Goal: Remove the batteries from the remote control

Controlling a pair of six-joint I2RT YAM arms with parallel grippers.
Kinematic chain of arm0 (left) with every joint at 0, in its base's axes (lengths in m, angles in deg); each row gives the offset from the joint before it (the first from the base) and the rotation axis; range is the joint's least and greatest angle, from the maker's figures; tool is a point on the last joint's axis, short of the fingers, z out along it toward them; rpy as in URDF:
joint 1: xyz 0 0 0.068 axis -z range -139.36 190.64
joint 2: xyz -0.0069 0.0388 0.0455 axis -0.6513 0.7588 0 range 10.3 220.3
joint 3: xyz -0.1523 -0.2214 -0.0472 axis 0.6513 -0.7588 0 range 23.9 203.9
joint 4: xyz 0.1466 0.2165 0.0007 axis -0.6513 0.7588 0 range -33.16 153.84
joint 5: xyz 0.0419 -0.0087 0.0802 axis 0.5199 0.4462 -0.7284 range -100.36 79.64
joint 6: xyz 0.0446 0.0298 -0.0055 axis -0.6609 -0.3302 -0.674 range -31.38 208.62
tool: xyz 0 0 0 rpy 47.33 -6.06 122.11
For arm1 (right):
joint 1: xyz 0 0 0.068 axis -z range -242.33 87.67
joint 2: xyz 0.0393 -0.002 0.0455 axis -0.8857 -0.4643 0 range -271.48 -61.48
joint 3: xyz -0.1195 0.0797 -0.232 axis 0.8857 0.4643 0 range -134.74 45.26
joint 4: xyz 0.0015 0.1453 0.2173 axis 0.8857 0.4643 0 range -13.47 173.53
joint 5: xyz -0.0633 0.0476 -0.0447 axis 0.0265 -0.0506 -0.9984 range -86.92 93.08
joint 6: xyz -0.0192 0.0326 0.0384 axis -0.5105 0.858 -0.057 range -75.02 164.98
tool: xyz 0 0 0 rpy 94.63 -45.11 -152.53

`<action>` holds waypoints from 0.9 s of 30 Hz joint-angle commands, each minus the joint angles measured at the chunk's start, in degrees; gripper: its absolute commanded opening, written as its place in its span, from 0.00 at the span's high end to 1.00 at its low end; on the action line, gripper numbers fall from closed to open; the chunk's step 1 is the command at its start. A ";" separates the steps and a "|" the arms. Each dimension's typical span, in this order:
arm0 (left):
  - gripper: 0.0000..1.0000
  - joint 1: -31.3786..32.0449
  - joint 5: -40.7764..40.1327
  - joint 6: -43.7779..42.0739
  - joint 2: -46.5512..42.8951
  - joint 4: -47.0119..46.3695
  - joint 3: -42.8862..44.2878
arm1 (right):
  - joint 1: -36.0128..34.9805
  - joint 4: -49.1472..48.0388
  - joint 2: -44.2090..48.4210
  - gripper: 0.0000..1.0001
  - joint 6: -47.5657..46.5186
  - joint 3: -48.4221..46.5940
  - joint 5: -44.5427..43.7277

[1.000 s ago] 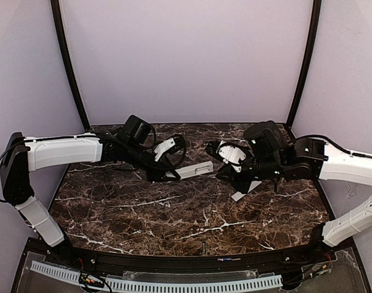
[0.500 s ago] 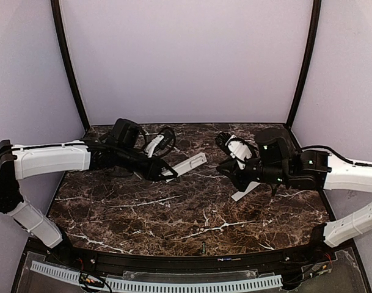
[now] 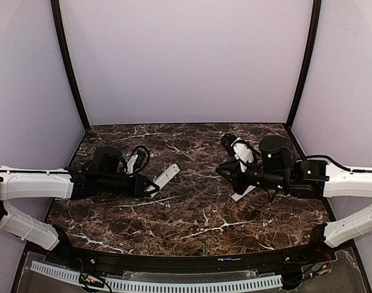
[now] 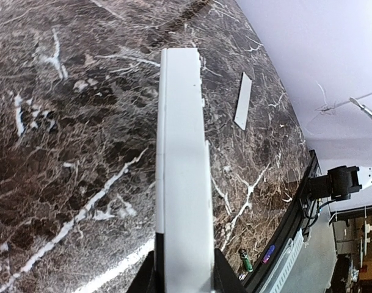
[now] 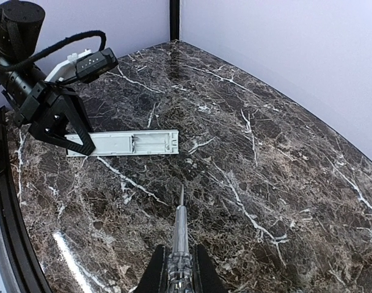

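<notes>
Remote control (image 3: 166, 176) is pinched tight by one end in my left jaws, raised over the left of the bench (image 3: 192, 213); open battery bay faces my right arm, already empty; right jaws are clamped on a thin pointed tool (image 5: 180, 226); cover strip (image 3: 244, 193) lies near them; two small batteries lie at the bench's front edge.

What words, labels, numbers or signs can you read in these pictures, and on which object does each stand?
None can be read.
The long white rectangular remote control in the left end effector shows a plain face.
The flat white cover strip is blank too.
Small coloured marks on the black front rail are too small to read.
</notes>
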 commanded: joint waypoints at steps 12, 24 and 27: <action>1.00 -0.91 -13.82 15.42 -5.52 -14.22 -14.88 | -0.20 -7.17 0.05 1.00 5.08 2.93 3.38; 1.00 -8.46 -6.97 16.55 -2.55 -20.17 -20.22 | -0.22 -8.35 -1.53 1.00 6.11 3.79 3.94; 0.99 -9.96 -4.91 16.92 -0.97 -22.21 -21.13 | -0.16 -8.36 -2.46 1.00 6.07 3.40 4.21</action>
